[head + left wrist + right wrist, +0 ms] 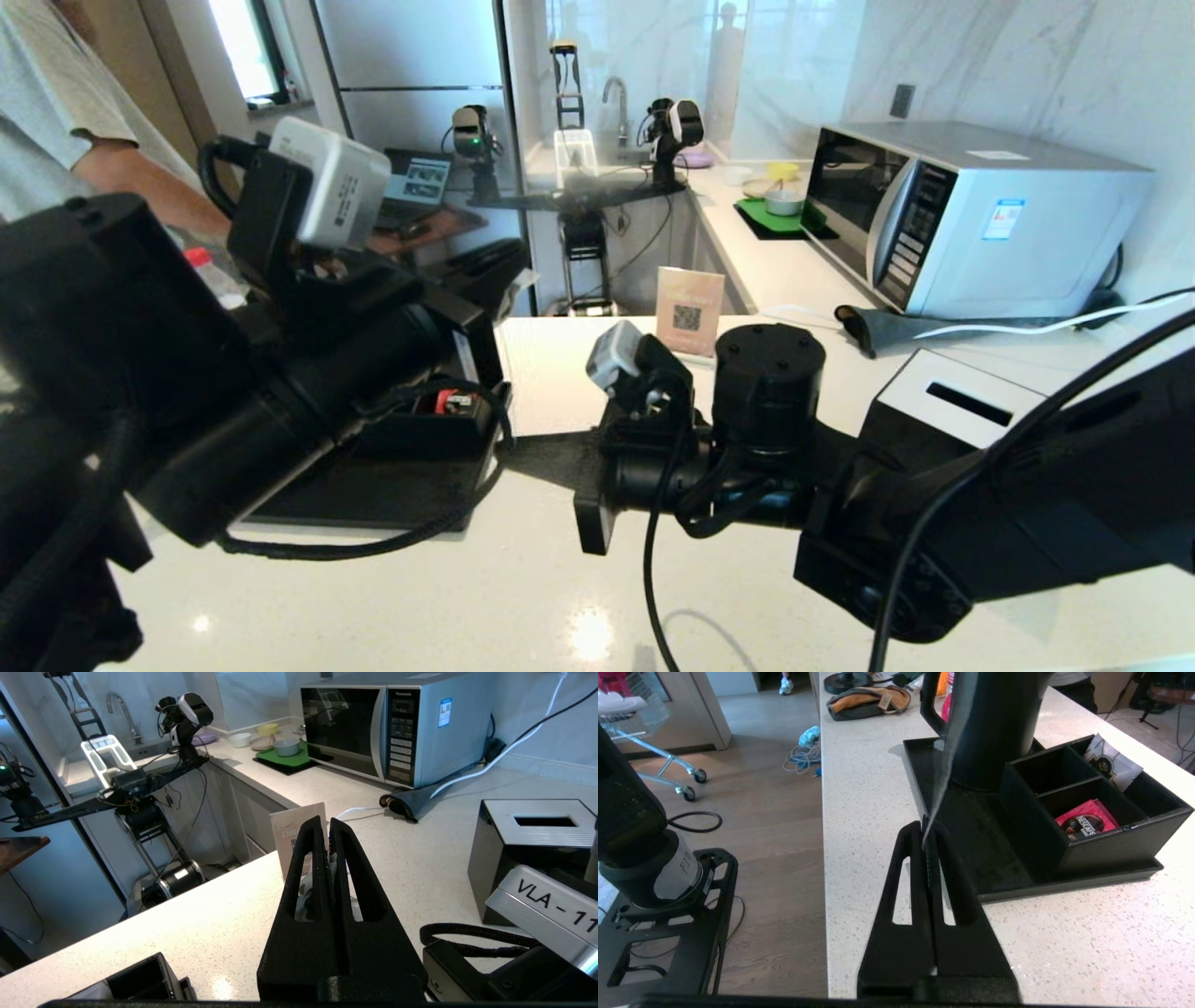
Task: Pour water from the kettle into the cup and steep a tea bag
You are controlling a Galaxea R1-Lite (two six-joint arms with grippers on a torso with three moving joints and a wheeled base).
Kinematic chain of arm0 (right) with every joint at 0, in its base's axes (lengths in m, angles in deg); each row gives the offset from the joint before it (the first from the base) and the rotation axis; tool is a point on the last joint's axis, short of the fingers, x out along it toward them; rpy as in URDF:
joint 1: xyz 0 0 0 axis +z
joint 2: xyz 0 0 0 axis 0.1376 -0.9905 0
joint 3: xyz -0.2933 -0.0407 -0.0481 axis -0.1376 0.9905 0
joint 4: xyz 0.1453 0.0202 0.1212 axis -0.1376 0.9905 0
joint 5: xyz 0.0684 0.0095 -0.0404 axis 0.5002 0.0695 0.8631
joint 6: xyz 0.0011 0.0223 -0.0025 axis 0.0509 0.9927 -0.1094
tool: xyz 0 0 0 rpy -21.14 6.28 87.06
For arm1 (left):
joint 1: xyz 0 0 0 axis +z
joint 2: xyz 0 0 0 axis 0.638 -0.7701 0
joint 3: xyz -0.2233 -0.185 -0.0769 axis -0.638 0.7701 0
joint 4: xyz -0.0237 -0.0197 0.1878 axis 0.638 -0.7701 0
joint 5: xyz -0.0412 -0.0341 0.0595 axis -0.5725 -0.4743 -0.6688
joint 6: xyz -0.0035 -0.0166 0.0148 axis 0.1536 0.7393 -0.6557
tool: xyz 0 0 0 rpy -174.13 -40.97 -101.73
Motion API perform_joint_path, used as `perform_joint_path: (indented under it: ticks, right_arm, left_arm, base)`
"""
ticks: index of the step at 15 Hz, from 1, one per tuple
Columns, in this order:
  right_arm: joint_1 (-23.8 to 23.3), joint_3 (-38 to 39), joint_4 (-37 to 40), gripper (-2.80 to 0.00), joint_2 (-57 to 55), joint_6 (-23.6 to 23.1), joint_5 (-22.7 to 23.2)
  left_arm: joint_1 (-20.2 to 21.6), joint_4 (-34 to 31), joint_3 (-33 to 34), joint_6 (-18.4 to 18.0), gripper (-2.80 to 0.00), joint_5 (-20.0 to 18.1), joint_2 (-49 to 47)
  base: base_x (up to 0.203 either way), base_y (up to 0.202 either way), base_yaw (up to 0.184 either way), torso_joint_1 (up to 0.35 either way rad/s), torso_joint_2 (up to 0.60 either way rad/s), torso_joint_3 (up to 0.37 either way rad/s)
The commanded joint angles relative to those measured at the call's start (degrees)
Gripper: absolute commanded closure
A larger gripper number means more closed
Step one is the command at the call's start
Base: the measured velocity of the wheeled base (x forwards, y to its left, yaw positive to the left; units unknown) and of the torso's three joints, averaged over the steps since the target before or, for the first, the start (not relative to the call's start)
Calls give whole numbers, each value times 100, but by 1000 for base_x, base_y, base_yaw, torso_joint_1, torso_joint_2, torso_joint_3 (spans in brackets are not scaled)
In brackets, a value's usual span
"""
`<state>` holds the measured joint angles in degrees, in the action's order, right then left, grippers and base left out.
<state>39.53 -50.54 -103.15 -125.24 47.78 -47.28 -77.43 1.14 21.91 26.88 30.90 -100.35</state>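
Note:
The left gripper (325, 823) hovers over the counter, shut on a pale packet with dark print (306, 896) that shows through the finger slots. In the right wrist view the right gripper (927, 828) is shut on a thin pale strip (945, 756), seen edge-on and running out of the picture. Just beyond it the black kettle (994, 723) stands upright on the black tray (1017, 889). Cup and water are out of view. In the head view the left arm (280, 392) hides the kettle.
The tray's compartments hold a red packet (1087, 819) and a white printed packet (1111, 760). A black box with a slotted white top (952, 401), a QR card (689, 313) and a microwave (971, 215) stand on the counter. A person (75, 121) stands at far left.

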Motion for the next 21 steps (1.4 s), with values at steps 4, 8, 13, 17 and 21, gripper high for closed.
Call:
perform_joint_path:
  ticks: [4, 8, 13, 17, 21]
  right_arm:
    - [3, 3, -34, 0, 8, -7, 20]
    - [-6, -15, -34, 0, 17, 1, 11]
    - [-61, -196, -5, 0, 8, 10, 4]
    - [-184, -411, 31, 0, -1, 108, -224]
    - [-386, -658, 50, 0, 8, 291, -243]
  left_arm:
    - [-44, 32, -1, -12, 0, 3, -10]
    - [-44, 32, 12, -12, 0, 3, -16]
    - [-114, 32, 61, -21, -280, 3, -10]
    - [-114, 48, 157, -30, -280, 12, -2]
    - [-106, 63, 262, -30, -280, 20, 12]
  base:
    - [0, 0, 0, 0, 0, 0]
    - [0, 0, 0, 0, 0, 0]
    - [0, 0, 0, 0, 0, 0]
    - [0, 0, 0, 0, 0, 0]
    - [0, 0, 0, 0, 0, 0]
